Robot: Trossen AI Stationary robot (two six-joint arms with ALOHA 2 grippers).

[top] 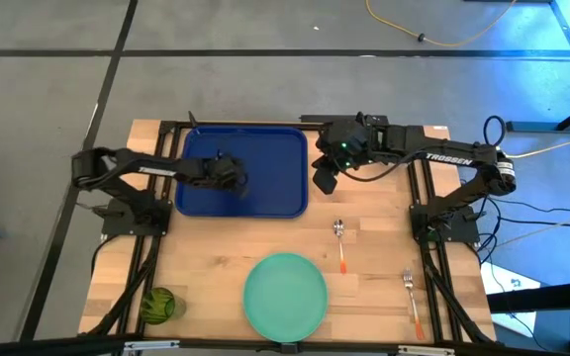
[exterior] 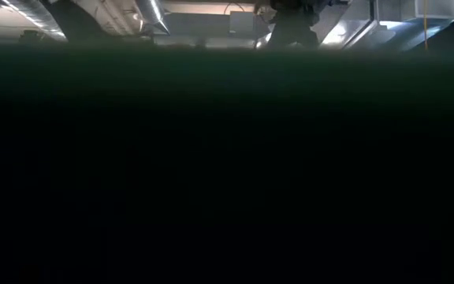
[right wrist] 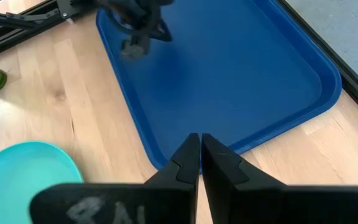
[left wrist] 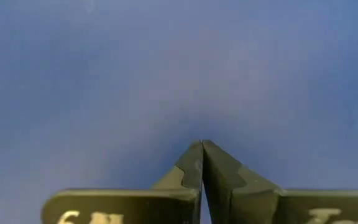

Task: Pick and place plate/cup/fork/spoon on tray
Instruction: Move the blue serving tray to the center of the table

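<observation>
Cup point(top: 158, 305) stands at the lower left of the frame in the high view, near the worktop point(top: 206, 267) edge and well apart from everything else. Above it, the left gripper point(top: 234, 178) hangs over the tray point(top: 275, 158), on the tray's left half; its wrist view shows the two dark fingers point(left wrist: 191, 165) pressed together with nothing between them, only blue tray surface ahead. The tray lies in the upper middle of the frame and holds none of the dishes. Below it, at the bottom centre, sits the plate point(top: 285, 295), apart from the tray. Just right of the plate's upper edge lies the spoon point(top: 340, 242), bowl toward the tray, handle toward the bottom of the frame. The right gripper point(top: 325, 180) hovers just beside the tray's right rim, above the spoon; its fingers point(right wrist: 188, 158) are also closed together and empty. Farther right, near the lower right corner, lies the fork point(top: 412, 297), tines pointing up the frame.
</observation>
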